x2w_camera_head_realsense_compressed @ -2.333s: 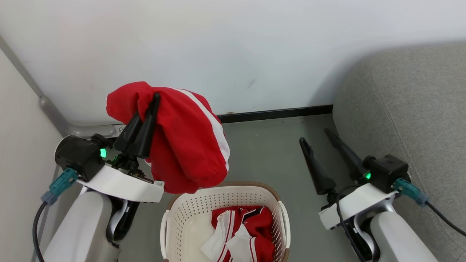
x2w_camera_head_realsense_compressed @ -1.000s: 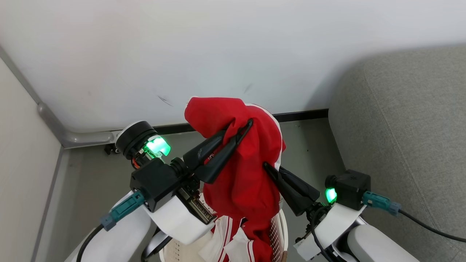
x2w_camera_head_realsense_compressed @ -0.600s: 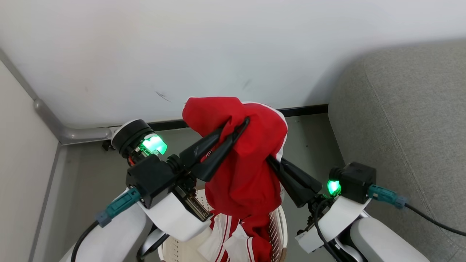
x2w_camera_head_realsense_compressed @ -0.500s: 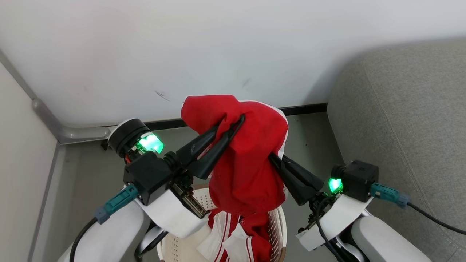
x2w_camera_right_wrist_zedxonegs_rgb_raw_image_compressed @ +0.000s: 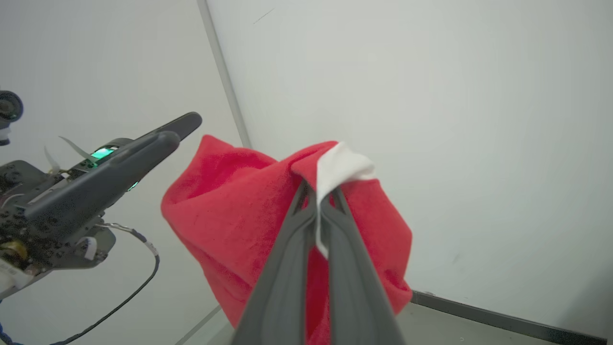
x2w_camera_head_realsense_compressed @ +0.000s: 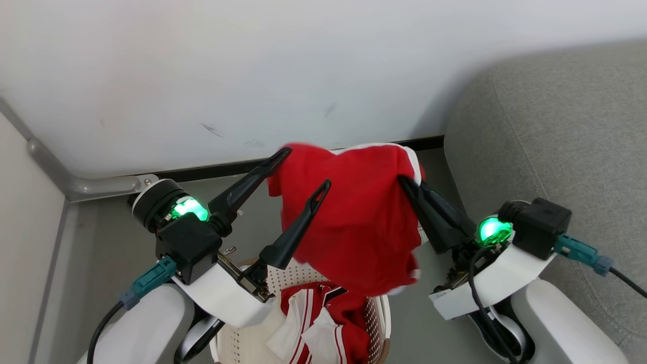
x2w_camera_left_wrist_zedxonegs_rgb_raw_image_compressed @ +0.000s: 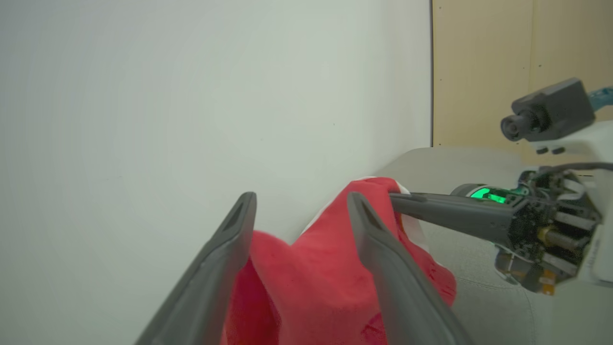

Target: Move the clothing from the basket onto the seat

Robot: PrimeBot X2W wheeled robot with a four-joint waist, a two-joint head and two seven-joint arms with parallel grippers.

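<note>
Backing the whole scene, a pale wall [x2w_camera_head_realsense_compressed: 252,76] is running across the top of the head view. The grey sofa seat [x2w_camera_head_realsense_compressed: 556,126] is taking up the right side, with nothing lying on the part that shows. Grey floor [x2w_camera_head_realsense_compressed: 101,242] is showing between wall and seat.

The basket [x2w_camera_head_realsense_compressed: 298,274] is sitting on the floor at the bottom centre, partly cut off by the picture edge. Rumpled red-and-white clothes [x2w_camera_head_realsense_compressed: 328,323] are lying inside it.

A red garment [x2w_camera_head_realsense_compressed: 354,222] with white trim is hanging in the air between the two arms. Its lower edge is overlapping the basket's far rim in the head view. A strip of floor is showing between it and the seat.

The right gripper [x2w_camera_head_realsense_compressed: 406,181] is pinching the garment's top right corner, jaws pressed together on a fold of red cloth and white band; the right wrist view is showing this plainly. The left gripper [x2w_camera_head_realsense_compressed: 306,167] is standing spread wide at the garment's left side and clamping nothing. Red cloth is showing between and beyond its fingers in the left wrist view; whether either finger is touching the cloth, cannot tell.
</note>
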